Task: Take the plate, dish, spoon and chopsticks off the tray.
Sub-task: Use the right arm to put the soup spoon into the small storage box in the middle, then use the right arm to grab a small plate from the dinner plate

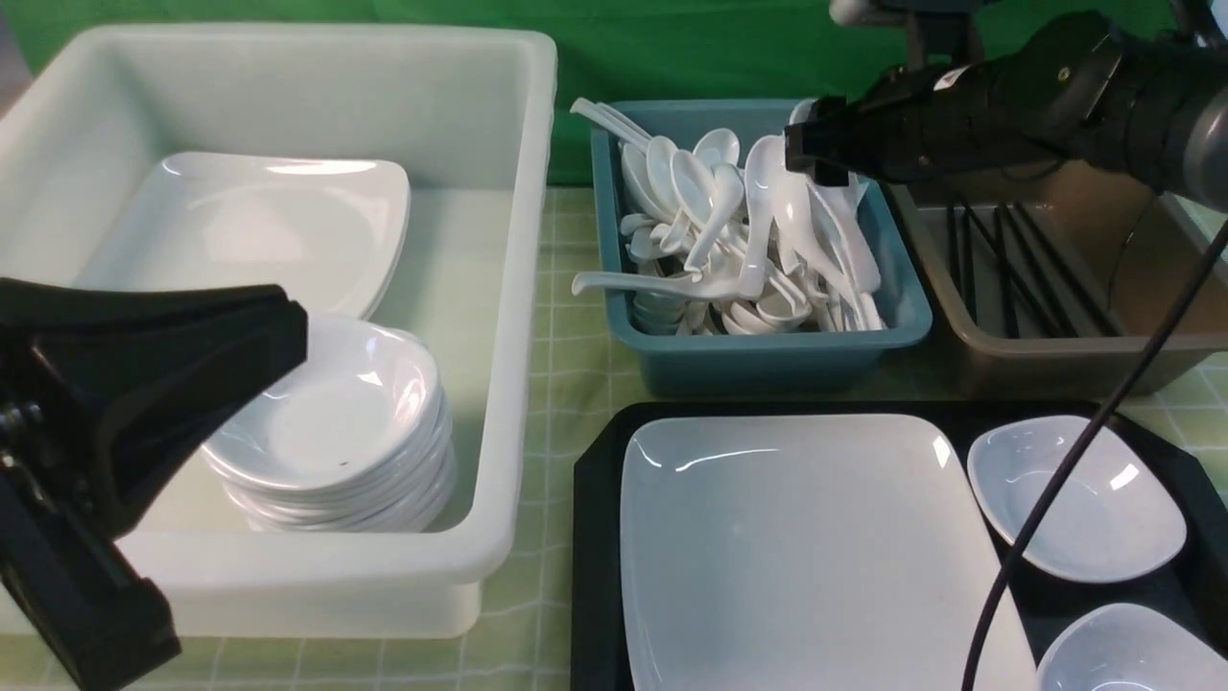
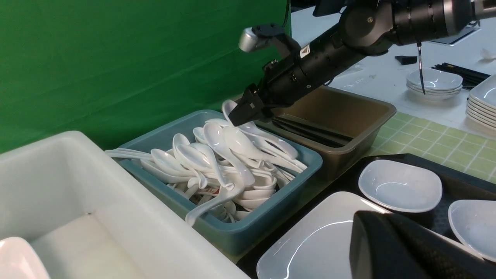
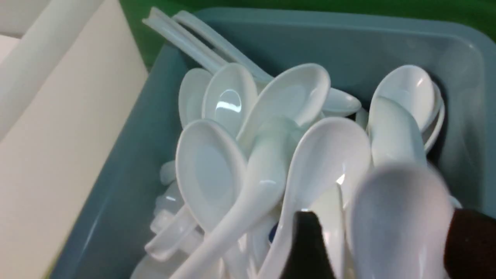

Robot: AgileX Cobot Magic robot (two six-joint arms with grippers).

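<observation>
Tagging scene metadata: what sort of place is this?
Probably a lab mock-up of a canteen dish-return station: green backdrop, teal bin heaped with spoons, white tub of stacked dishes, loaded tray.

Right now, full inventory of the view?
black diamond-textured tray: one, black, front right
large white square plate: one, white, on tray
small white dishes: two, white, on tray beside plate
white plastic tub: one, white, left; holds square plate, dish stack
teal plastic bin: one, teal, behind tray; heaped white soup spoons
brown plastic bin: one, brown, back right; black chopsticks
left pincer: one, black, shut, front left
right pincer: one, black, over teal bin, blurred spoon between jaws
</observation>
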